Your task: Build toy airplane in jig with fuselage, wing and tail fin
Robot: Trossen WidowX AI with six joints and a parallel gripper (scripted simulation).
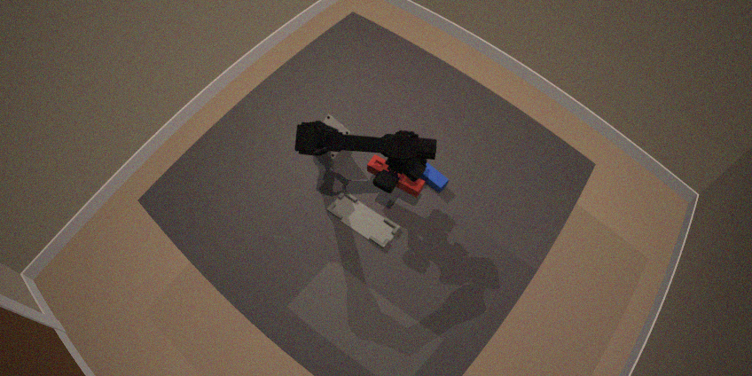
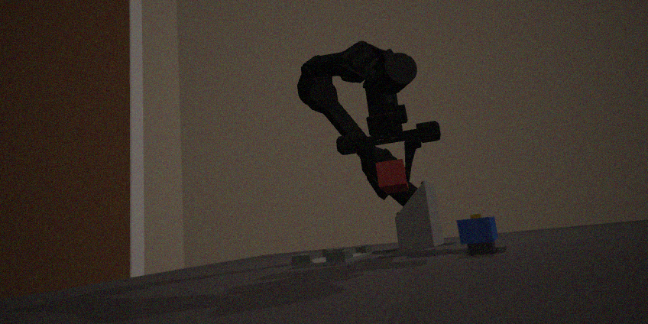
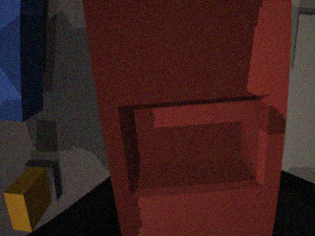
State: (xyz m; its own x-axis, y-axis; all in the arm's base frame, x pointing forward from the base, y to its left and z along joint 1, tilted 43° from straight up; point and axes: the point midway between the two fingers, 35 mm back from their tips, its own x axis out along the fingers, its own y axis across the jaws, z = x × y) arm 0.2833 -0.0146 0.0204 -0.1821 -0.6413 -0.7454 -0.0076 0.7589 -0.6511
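Observation:
My gripper (image 1: 399,174) (image 2: 393,175) (image 3: 187,173) is shut on the red fuselage, holding it above the table. The fuselage (image 1: 412,185) (image 2: 390,174) (image 3: 197,54) is roughly level; an open rectangular socket faces the wrist camera. The pale cradle (image 1: 365,219) (image 2: 336,255) (image 3: 302,133) lies beside and below it, holding no part. The blue wing (image 1: 435,177) (image 2: 477,231) (image 3: 32,59) lies on the other side of the fuselage, partly hidden by the arm in the top view. The yellow tail fin (image 2: 475,216) (image 3: 19,210) is near the wing; the arm hides it in the top view.
The black arm (image 1: 364,143) (image 2: 335,63) reaches over the parts from its light grey base (image 1: 333,121) (image 2: 417,222). The parts lie on a dark mat (image 1: 474,108) with a tan border. The arm's shadow falls across the mat around the cradle.

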